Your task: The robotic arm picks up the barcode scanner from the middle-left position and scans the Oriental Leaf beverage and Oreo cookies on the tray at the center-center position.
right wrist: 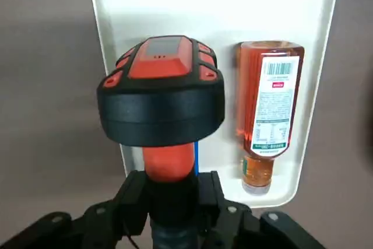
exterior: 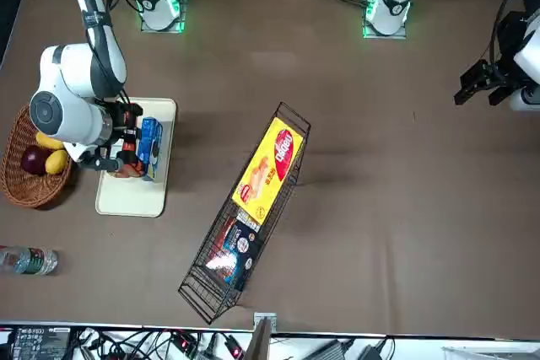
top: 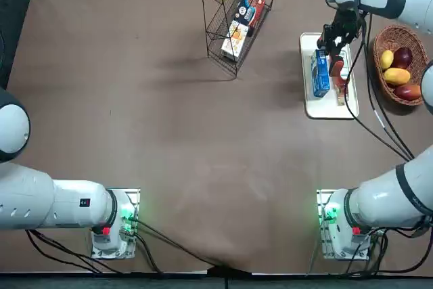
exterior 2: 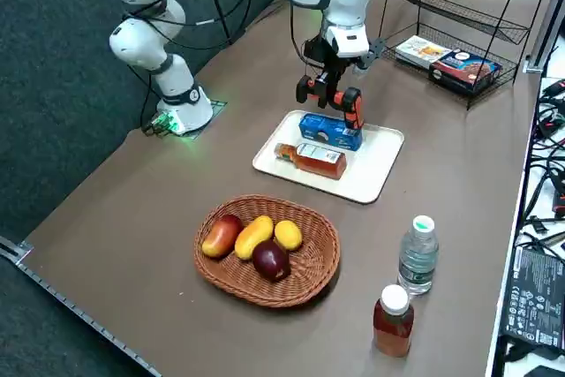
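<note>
My right gripper (right wrist: 173, 205) is shut on the red-orange handle of the barcode scanner (right wrist: 162, 96), holding it above the white tray (right wrist: 215, 4). On the tray, the Oriental Leaf beverage (right wrist: 268, 106) lies on its side, its barcode label facing up. The blue Oreo cookies pack (exterior 2: 329, 132) lies beside the bottle (exterior 2: 311, 158), directly under the scanner (exterior 2: 341, 94); in the wrist view only a thin blue edge of it shows. From overhead, the gripper (top: 333, 42) hovers over the tray's far end (top: 308, 42), above the Oreo pack (top: 321, 72) and bottle (top: 342, 89).
A round wicker basket (top: 379, 78) of fruit sits right of the tray. A black wire rack (top: 215, 21) with snack boxes stands upright at the table's far middle. A clear water bottle (exterior 2: 418, 255) and a reddish drink bottle (exterior 2: 393, 320) stand beyond the basket.
</note>
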Controlling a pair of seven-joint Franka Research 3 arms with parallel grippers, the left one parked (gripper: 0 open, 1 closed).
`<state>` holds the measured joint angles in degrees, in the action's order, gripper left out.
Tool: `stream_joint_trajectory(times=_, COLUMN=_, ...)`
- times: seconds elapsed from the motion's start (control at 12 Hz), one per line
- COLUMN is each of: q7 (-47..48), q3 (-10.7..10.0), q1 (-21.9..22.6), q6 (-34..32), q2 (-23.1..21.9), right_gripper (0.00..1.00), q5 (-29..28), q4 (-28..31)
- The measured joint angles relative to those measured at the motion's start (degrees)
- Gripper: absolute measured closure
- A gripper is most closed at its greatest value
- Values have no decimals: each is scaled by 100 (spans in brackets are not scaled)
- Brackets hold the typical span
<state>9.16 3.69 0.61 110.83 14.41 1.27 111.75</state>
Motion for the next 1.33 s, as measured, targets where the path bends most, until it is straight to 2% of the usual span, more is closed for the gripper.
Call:
stream_joint_trajectory(times=0.83, q7=-352, q3=1, q1=-38, q6=128, q2=4, right_gripper=57, q5=0, q4=72)
stream_joint_trajectory(times=1.33, q7=-1089, q3=-5, q1=-529, q6=-191, q2=-202, right_gripper=57, q5=0, q4=-24)
